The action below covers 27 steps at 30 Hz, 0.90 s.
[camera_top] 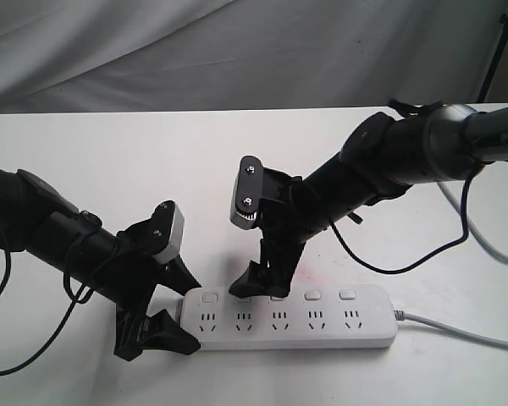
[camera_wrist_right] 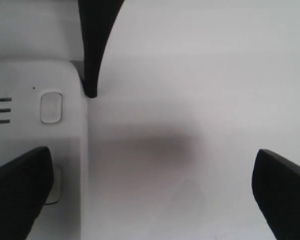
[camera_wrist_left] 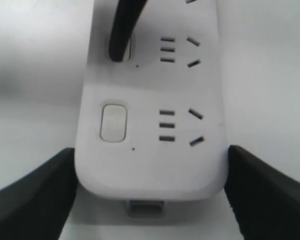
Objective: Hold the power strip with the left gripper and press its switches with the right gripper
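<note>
Along the near edge of the counter [camera_top: 110, 152] the power strip [camera_top: 322, 331] is laid flat, one end clamped by the left hand [camera_top: 184, 313]; the right hand [camera_top: 262, 283] is held spread, one finger [camera_wrist_left: 121, 30] on a switch [camera_wrist_left: 130, 49]. An off-centre push could slide it loose on the smooth white counter; grey cloth [camera_top: 152, 51] is hung behind.

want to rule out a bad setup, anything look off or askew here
Nothing stands out. The strip lies flat and straight on the table, intact, its end gripped by the left hand. One finger of the open right hand sits on the second switch.
</note>
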{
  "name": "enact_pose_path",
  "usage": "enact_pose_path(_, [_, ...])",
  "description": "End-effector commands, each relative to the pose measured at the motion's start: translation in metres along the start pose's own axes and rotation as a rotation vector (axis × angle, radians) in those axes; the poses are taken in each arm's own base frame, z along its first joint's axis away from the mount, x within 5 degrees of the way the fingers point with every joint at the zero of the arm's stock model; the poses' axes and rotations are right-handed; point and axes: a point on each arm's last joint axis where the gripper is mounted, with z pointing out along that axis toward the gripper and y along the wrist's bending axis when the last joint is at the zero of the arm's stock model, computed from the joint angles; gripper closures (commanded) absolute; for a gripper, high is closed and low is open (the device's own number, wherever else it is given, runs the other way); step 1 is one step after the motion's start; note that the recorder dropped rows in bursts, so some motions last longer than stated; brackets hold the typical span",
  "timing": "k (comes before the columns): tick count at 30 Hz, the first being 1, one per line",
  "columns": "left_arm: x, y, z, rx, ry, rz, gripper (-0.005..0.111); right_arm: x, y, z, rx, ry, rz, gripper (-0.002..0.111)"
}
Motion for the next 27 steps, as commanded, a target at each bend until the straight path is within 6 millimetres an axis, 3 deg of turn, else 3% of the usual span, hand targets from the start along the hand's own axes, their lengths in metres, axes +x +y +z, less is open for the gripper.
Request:
enact_pose_path(1, [-0.002, 0.000, 0.001, -0.005, -0.002, 0.003, 0.051, 0.009, 0.000, 0.006, -0.001, 0.050, -0.040, 0.005])
enact_pose_path(14, [-0.002, 0.000, 0.001, -0.005, -0.002, 0.003, 0.051, 0.023, -0.001, 0.018, -0.012, 0.127, -0.068, 0.005])
enact_pose_path(27, [-0.002, 0.000, 0.001, -0.005, -0.002, 0.003, 0.051, 0.013, -0.001, 0.010, 0.007, 0.072, -0.007, 0.005])
